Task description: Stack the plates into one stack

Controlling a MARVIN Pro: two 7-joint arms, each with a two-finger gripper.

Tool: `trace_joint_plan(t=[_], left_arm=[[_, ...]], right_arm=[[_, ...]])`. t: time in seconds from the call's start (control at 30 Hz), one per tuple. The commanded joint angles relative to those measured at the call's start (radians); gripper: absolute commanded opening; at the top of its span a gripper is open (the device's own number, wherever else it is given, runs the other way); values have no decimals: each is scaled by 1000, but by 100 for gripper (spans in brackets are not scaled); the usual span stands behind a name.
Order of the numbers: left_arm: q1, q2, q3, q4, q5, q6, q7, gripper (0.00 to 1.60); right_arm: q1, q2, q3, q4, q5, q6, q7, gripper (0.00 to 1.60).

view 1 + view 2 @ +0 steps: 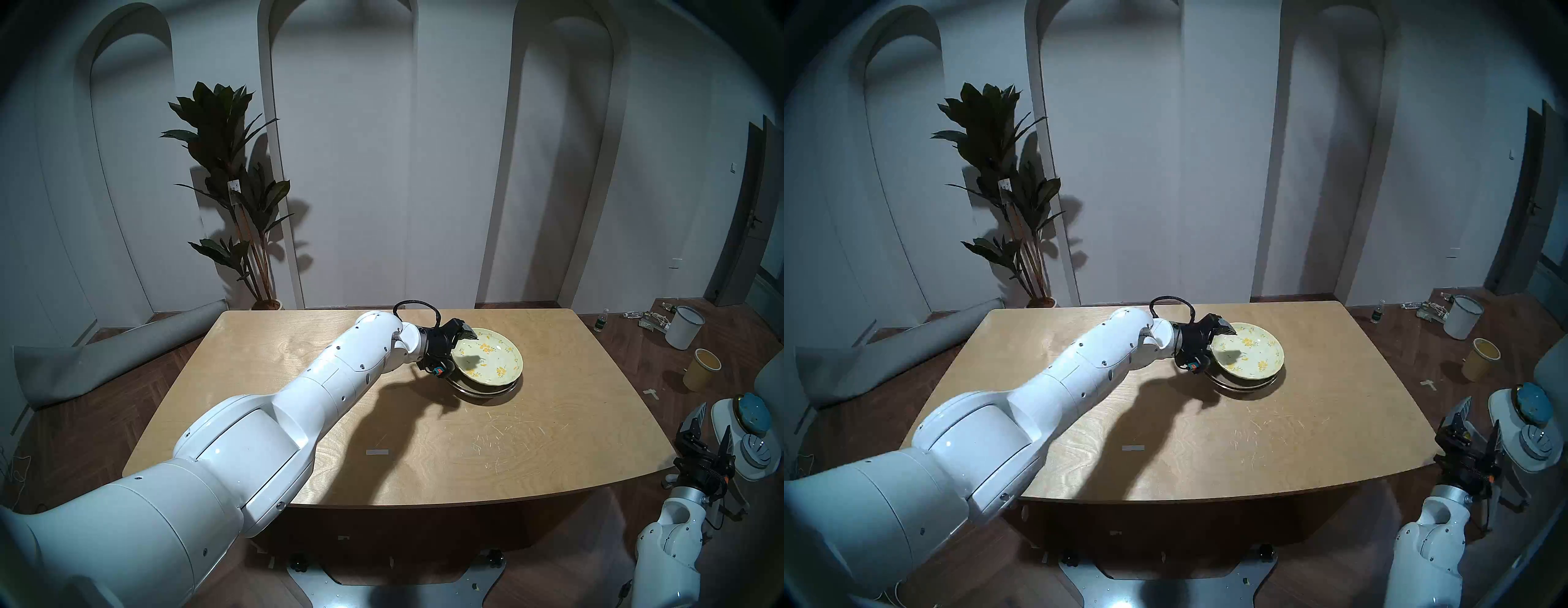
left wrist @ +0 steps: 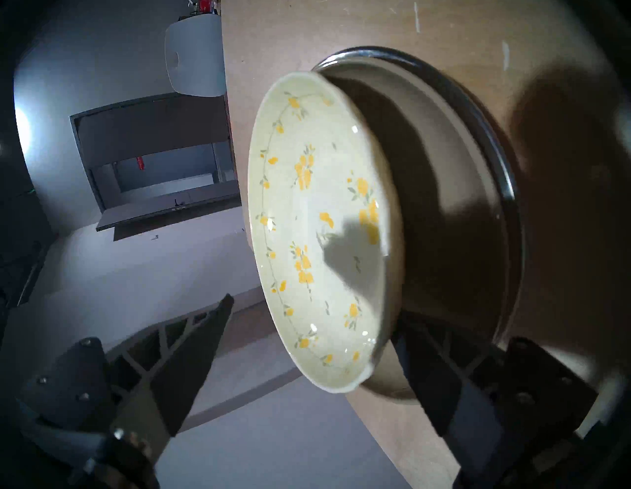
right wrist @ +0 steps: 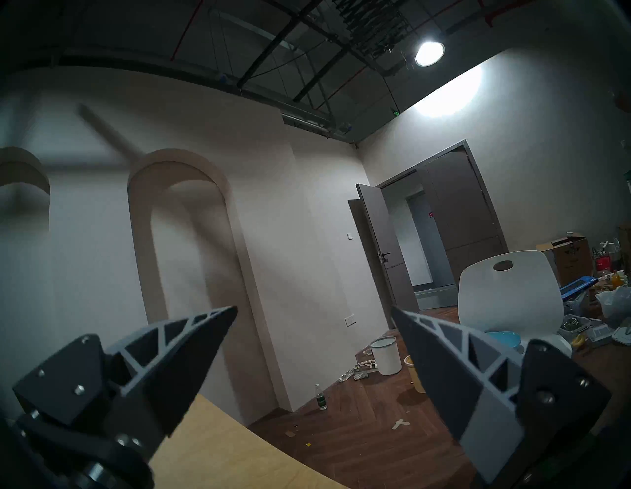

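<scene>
While the head views looked down on the pale, smooth-grained plywood table (image 1: 551, 424), the stack (image 1: 488, 384) sat toward one o'clock of its top: a scalloped, pale yellow floral plate (image 1: 488, 358) uppermost, tilted, over an olive-tan plate (image 1: 466, 383) and a shiny steel plate (image 1: 492, 391) whose rims peeked out at six o'clock. The left gripper (image 1: 460, 348) reached over the floral plate's nine o'clock rim, one finger above it and one below. The right gripper (image 1: 710, 441) hung off the table at four o'clock, near crockery on a white chair (image 1: 721, 418).

In the left wrist view, turned on its side, the glossy floral plate (image 2: 317, 232) leaned away from the matte olive-tan plate (image 2: 444, 222), nested in the mirror-rimmed steel plate (image 2: 512, 191). The dark ribbed, wedge-shaped fingers (image 2: 191, 362) stood parted on either side of the floral plate's rim, gripping nothing.

In the right wrist view, its fingers (image 3: 454, 372) gaped wide and empty toward a plastered arch (image 3: 181, 211) and grey door (image 3: 382, 252).
</scene>
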Motion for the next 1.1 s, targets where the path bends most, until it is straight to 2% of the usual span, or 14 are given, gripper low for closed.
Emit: trace_joint_plan(t=[0.0,0.03,0.1,0.17,0.4,0.67,0.83,1.07], left_arm=[[-26,14,-16,-41,-7,-6,12,121],[-25,20,-14,-51,0,0,14,125],[-28,26,-16,-50,1,0,16,153],[-32,32,-19,-53,0,-5,3,159],[-27,53,-12,-57,17,-5,16,160],[-34,72,-9,-61,57,36,57,160],[-44,75,-42,-41,45,60,72,160],[-85,128,-134,-78,-3,77,110,160]], right_arm=[[10,16,1,2,0,-17,18,160],[11,17,1,4,1,-18,21,160],[14,19,1,9,6,-20,25,160],[17,21,1,13,7,-21,29,160],[32,31,-2,33,15,-24,45,160],[43,35,-4,48,26,-27,59,160],[54,41,-7,58,25,-24,64,160],[68,50,-16,66,19,-11,65,160]])
